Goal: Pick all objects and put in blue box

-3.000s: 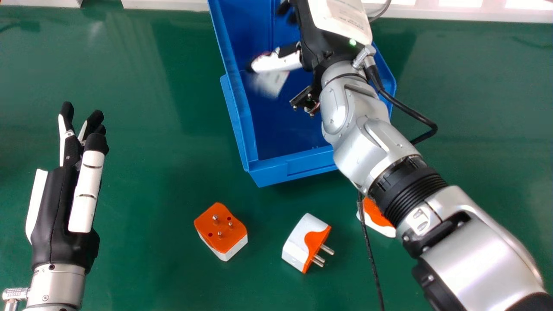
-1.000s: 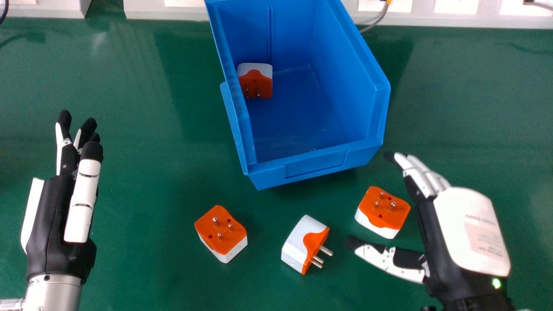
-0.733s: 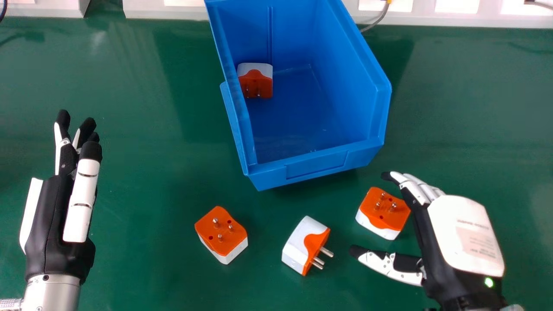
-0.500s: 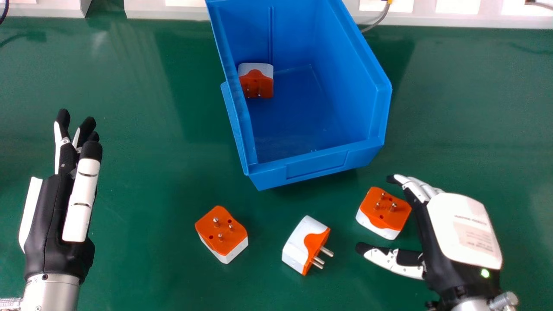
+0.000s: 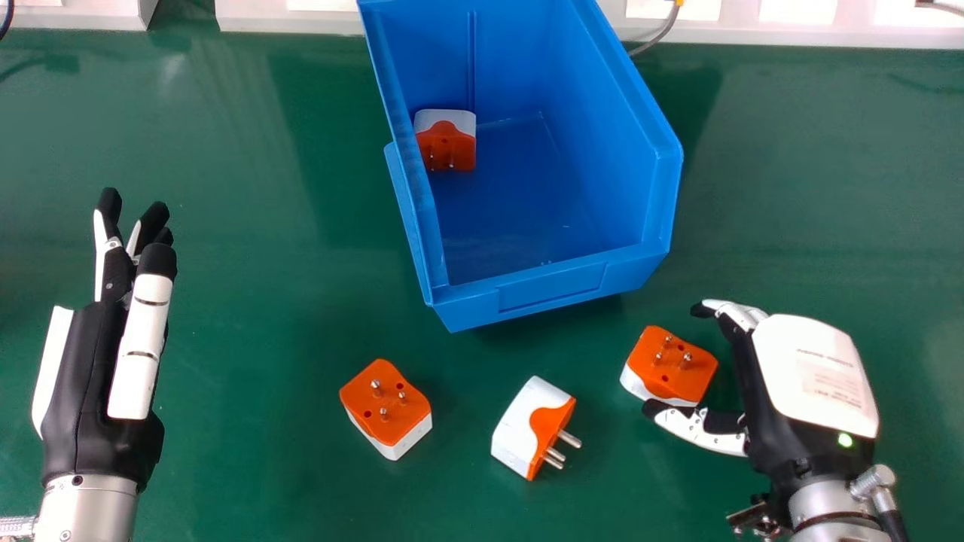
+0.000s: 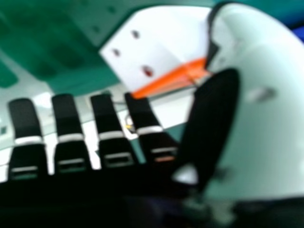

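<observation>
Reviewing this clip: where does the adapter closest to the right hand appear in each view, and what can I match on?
Head view: right of centre, below the blue box, pins up; adapter.
Right hand view: adapter just past the fingertips, partly behind the thumb.
Shared landmark: that thumb, by the adapter's near side in the head view.
</observation>
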Motion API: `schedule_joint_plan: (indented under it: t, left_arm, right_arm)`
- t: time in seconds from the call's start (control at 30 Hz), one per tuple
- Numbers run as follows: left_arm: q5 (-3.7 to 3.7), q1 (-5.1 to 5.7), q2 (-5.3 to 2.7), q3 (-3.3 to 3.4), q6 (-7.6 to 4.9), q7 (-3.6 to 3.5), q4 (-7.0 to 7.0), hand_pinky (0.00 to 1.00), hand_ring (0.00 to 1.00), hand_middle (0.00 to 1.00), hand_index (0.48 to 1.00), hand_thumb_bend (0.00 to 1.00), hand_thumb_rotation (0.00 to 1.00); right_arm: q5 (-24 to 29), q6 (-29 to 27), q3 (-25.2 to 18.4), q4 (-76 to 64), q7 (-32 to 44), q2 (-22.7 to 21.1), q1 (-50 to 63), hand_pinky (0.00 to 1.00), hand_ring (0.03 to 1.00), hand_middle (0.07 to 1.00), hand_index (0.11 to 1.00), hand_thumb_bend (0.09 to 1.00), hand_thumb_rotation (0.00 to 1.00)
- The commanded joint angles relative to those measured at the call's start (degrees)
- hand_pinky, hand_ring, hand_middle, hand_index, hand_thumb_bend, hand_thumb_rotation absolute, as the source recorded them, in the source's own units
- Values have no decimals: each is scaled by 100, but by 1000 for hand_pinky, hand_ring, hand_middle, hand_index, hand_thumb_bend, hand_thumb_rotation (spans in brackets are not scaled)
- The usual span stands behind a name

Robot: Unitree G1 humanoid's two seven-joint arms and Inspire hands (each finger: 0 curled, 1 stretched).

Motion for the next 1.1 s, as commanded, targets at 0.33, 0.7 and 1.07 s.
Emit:
schedule_joint_plan:
  t: [0.33, 0.7, 1.07]
  left_arm:
    - [-108, -27, 47, 72, -59, -65, -137, 1000, 989, 982, 975, 546, 905]
    - [-26, -1, 34, 45, 2, 10, -281, 1000, 989, 984, 981, 530, 917]
    - [-13, 23, 36, 43, 113, 36, -382, 998, 988, 983, 981, 534, 910]
  right_arm:
    - [-191, 182, 328, 65, -34, -129, -222, 627, 717, 766, 736, 433, 530]
    - [-237, 278, 520, 259, 155, -247, -501, 176, 220, 294, 473, 487, 166]
    - [366, 202, 370, 239, 383, -208, -571, 100, 158, 245, 475, 487, 149]
